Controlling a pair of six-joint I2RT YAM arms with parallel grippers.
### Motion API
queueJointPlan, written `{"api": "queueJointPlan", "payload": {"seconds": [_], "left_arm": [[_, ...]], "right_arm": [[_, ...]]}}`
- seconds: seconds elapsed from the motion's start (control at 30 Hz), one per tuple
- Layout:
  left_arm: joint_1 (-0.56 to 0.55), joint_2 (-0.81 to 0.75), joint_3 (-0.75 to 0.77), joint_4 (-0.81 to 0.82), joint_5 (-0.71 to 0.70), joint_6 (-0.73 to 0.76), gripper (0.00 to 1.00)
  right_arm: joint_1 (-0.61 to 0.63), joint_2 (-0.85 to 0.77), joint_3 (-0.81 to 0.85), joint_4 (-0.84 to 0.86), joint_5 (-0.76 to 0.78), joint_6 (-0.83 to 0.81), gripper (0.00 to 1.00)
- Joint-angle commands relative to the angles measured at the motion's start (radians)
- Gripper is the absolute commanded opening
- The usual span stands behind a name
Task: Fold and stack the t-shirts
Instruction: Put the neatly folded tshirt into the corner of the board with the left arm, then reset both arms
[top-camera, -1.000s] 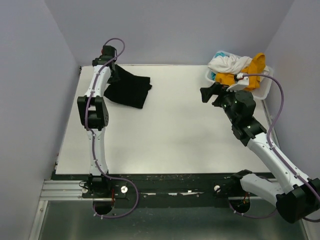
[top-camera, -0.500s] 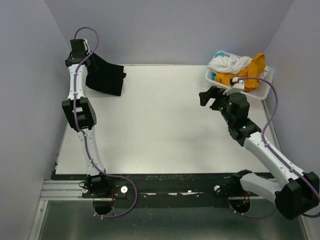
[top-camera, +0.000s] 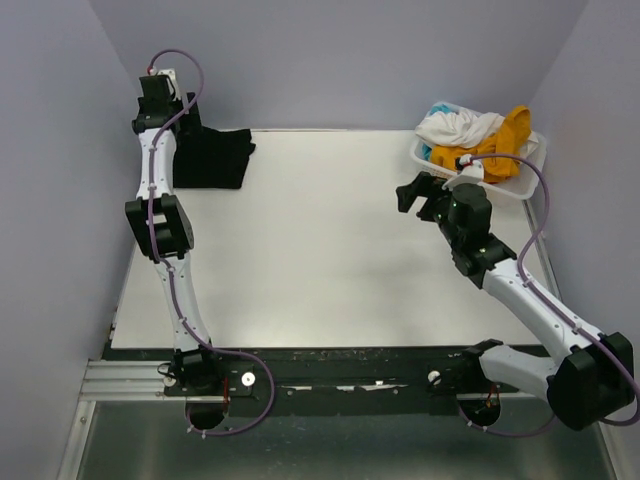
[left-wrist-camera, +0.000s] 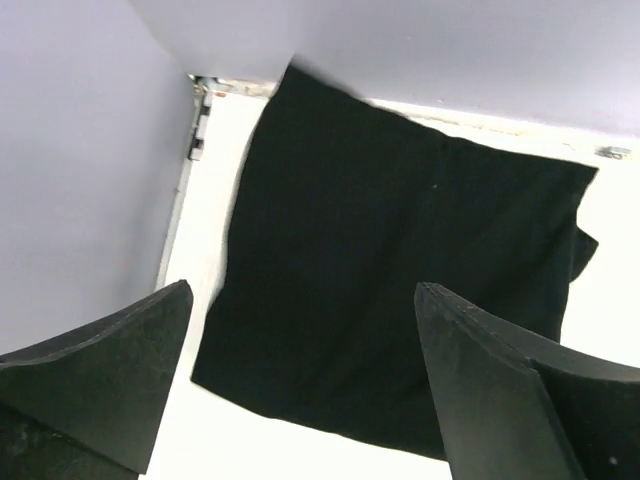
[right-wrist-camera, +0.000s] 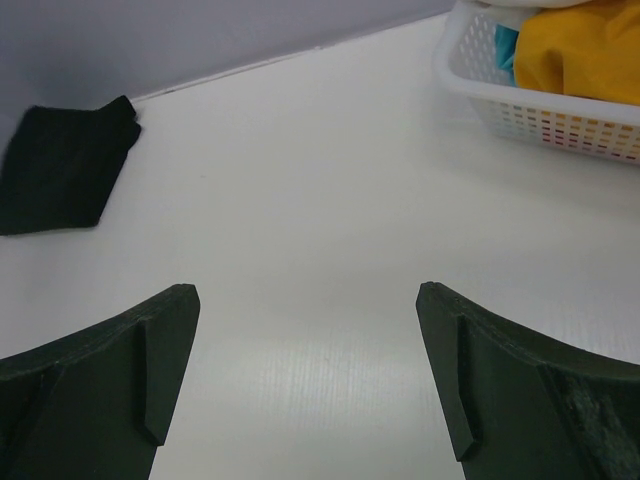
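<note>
left gripper (left-wrist-camera: 302, 288) spread, facing folded black t-shirt (left-wrist-camera: 400, 230) | right gripper (right-wrist-camera: 305, 289) spread near basket (right-wrist-camera: 540, 110) | white t-shirt (top-camera: 455, 125) plain only in top view

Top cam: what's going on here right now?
One black t-shirt lies folded at the far left corner of the table. The left gripper hangs open above it, holding nothing. The right gripper is open and empty over bare table beside the basket. A white t-shirt, a yellow t-shirt and a teal t-shirt sit heaped in the basket, not yet folded.
</note>
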Motion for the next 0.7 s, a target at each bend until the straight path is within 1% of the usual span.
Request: {"api": "queueJointPlan", "payload": {"seconds": [0.0,0.07,0.17,0.23,0.3,0.37,0.43,0.47,0.5,0.57,0.67], "left_arm": [[0.002,-0.086,0.005,0.065,-0.09,0.013,0.99],[-0.003,-0.146,-0.014,0.065,-0.086,-0.008,0.98],[-0.018,-0.275,-0.087,0.064,-0.067,-0.069,0.98],[-0.035,-0.374,-0.162,0.05,-0.058,-0.128,0.99],[-0.056,-0.488,-0.28,0.047,-0.042,-0.188,0.99],[-0.082,-0.623,-0.455,0.066,-0.034,-0.243,0.98],[-0.112,-0.794,-0.721,0.14,-0.048,-0.316,0.99],[-0.129,-0.892,-0.848,0.204,-0.036,-0.341,0.99],[-0.148,-0.979,-1.005,0.26,-0.033,-0.365,0.98],[-0.197,-1.153,-1.227,0.322,-0.065,-0.425,0.99],[-0.332,-1.345,-1.477,0.337,-0.117,-0.5,0.99]], "right_arm": [[-0.003,0.003,0.03,-0.009,0.024,0.015,1.0],[-0.004,-0.009,0.029,-0.021,0.025,0.023,1.0],[-0.004,-0.032,0.021,-0.041,0.025,0.032,1.0],[-0.004,-0.047,0.018,-0.081,0.056,0.059,1.0],[-0.004,-0.063,0.009,-0.131,0.091,0.079,1.0],[-0.004,-0.088,-0.014,-0.166,0.113,0.079,1.0],[-0.004,-0.12,-0.047,-0.2,0.139,0.097,1.0],[-0.004,-0.139,-0.06,-0.217,0.141,0.103,1.0],[-0.004,-0.155,-0.077,-0.232,0.137,0.11,1.0],[-0.005,-0.19,-0.108,-0.262,0.13,0.129,1.0],[-0.006,-0.241,-0.145,-0.29,0.116,0.16,1.0]]}}
